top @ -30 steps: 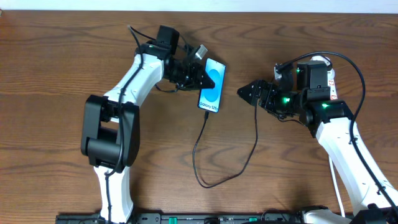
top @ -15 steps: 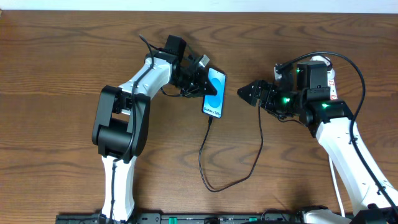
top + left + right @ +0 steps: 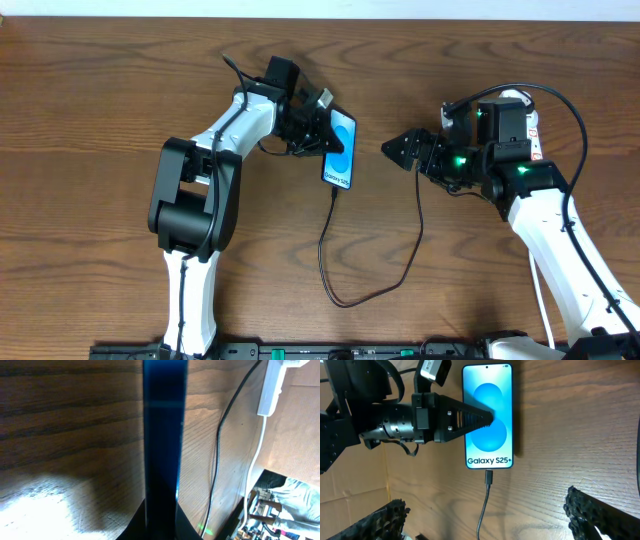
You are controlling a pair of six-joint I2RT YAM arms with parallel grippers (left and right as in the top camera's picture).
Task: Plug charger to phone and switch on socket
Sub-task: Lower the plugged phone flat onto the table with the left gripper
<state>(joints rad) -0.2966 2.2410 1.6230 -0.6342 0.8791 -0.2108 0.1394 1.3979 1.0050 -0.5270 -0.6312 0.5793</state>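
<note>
Overhead: left claw (image 3: 326,136) is clenched on the Galaxy S25+ phone (image 3: 342,168), upper centre of frame. In the right wrist view one of its fingers lies across the screen. In the left wrist view the phone shows edge-on up the middle of the frame, so it looks tipped on a long side rather than flat on the counter (image 3: 80,120).

The right claw (image 3: 398,149) is released, fingers spread wide, just right of the phone and apart from it, gripping nothing.

The charger plug (image 3: 489,478) meets the phone's bottom edge and looks seated. The cable (image 3: 484,507) loops to lower centre of the overhead frame, then back up toward the right arm.

The power strip (image 3: 271,387) is at upper right of the left wrist view and mostly hidden under the right arm in the overhead. Can't tell its switch position.

Judgement: plugging looks done, and the step in hand is settling the phone.
- Roll it flat slowly.
- Keep the bottom end from swinging so the plug isn't levered out.
- Let go only once the back rests on the counter.
- Draw the left claw out toward frame left, clear of the cable.

The switch likely needs the right claw pinched together and one fingertip pressing, without snagging the slack.
</note>
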